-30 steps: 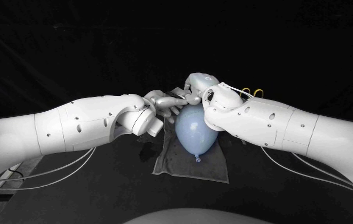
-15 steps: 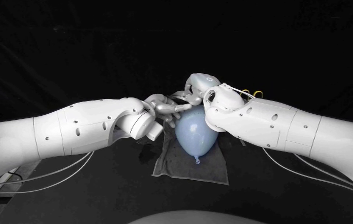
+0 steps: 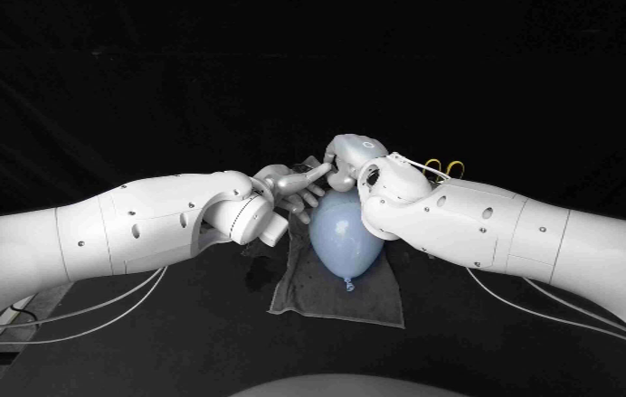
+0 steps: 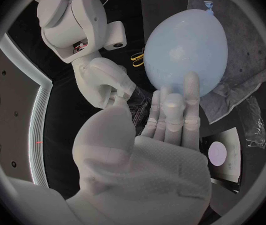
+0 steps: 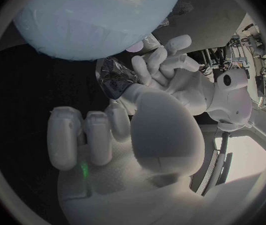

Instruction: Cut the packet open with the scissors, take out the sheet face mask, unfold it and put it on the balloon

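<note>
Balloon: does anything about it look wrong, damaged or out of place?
Nothing looks damaged or spilled. The balloon lies whole on a grey cloth, knot toward the robot, and what shows of it is bare. The cloth sits slightly askew and is rumpled along one edge.
</note>
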{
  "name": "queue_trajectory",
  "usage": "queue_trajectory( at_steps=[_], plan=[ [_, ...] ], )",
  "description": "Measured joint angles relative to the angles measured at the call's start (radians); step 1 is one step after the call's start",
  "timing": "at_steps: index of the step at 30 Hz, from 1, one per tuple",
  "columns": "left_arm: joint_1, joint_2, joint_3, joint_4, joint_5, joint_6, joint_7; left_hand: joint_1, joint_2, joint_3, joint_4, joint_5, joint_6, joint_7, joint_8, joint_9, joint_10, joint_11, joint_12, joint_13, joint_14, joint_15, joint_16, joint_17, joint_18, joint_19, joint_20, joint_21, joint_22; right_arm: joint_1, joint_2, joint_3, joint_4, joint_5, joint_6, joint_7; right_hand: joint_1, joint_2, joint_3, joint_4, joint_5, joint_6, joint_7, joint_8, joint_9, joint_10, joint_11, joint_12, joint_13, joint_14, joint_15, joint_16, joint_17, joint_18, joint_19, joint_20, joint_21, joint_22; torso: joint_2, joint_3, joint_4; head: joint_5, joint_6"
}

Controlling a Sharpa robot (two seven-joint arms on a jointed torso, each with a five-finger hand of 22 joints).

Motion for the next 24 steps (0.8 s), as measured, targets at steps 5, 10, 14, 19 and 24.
queue_trajectory(
  at_steps=[5,10,14,19,24],
  plan=[
    [-0.001,-0.002,-0.001,0.003,0.006,-0.002,0.004,0.16,-0.064,0.103,-0.001,0.0,0.0,0.0,0.0,-0.006,0.0,0.0,0.0,-0.009,-0.005,-0.005,0.0,-0.017,0.0,0.0,0.0,-0.004,-0.004,0.001,-0.001,0.0,-0.003,0.001,0.001,0.004,0.0,0.0,0.0,0.0,0.0,-0.002,-0.001,0.001,0.0,0.0,0.0,0.0,0.0,0.0,0.0,0.0,0.0,0.0,-0.001,0.001,-0.001,0.0,0.0,0.0,0.0005,-0.001,-0.001],
    [-0.001,-0.004,-0.001,0.003,0.008,-0.001,0.008,0.169,-0.126,0.184,0.001,0.0,0.0,0.0,0.0,-0.009,0.0,0.0,0.0,-0.014,-0.011,-0.004,0.0,-0.028,-0.001,0.0,0.0,-0.008,-0.007,0.001,0.0,0.0,-0.007,0.001,0.003,0.007,0.0,0.0,0.0,0.0,0.0,0.0,-0.003,0.003,0.0,0.0,0.0,0.0,-0.001,0.0,0.0,0.0,0.001,0.0,0.002,-0.002,0.002,0.0,0.0,-0.0007,0.0012,-0.001,-0.002],
    [-0.001,-0.004,-0.001,0.004,0.009,-0.001,0.01,0.116,-0.169,0.246,0.002,0.0,0.0,0.0,0.0,-0.011,0.0,0.0,0.0,-0.018,-0.016,-0.002,0.0,-0.035,-0.001,0.0,0.0,-0.008,-0.009,0.0,0.001,0.0,-0.01,0.001,0.004,0.009,-0.004,-0.004,0.0,0.0,0.0,0.0,-0.004,0.004,0.001,0.0,0.0,0.0,-0.001,0.0,0.0,0.0,0.001,0.0,0.002,-0.003,0.002,-0.001,0.0,-0.0007,0.0016,0.0,-0.002],
    [-0.001,-0.003,-0.001,0.006,0.011,-0.001,0.01,0.1,-0.135,0.299,0.0,0.0,0.004,0.003,0.0,-0.013,0.0,0.0,0.0,-0.022,-0.016,-0.001,0.0,-0.039,-0.001,0.0,0.0,-0.012,-0.01,0.0,0.0,0.0,-0.011,0.001,0.004,0.009,-0.004,-0.004,0.0,0.0,0.0,0.0,-0.004,0.004,0.001,0.0,0.0,0.0,0.0,0.0,0.0,-0.001,0.001,0.0,0.002,-0.003,0.002,-0.001,0.0,-0.0007,0.0016,0.001,-0.003],
    [-0.001,-0.004,-0.001,0.005,0.014,-0.003,0.01,0.11,-0.061,0.349,0.0,0.0,0.004,0.004,0.0,-0.015,0.0,0.0,0.004,-0.026,-0.016,-0.002,0.0,-0.04,-0.002,0.0,0.0,-0.012,-0.012,0.0,-0.002,0.0,-0.006,0.001,0.004,0.01,-0.004,-0.004,0.0,0.0,0.0,0.001,-0.003,0.004,0.001,0.0,0.0,0.0,0.0,0.0,0.0,-0.001,0.001,0.0,0.002,-0.003,0.002,0.0,0.0,-0.0007,0.0012,0.002,-0.005]
  ],
)
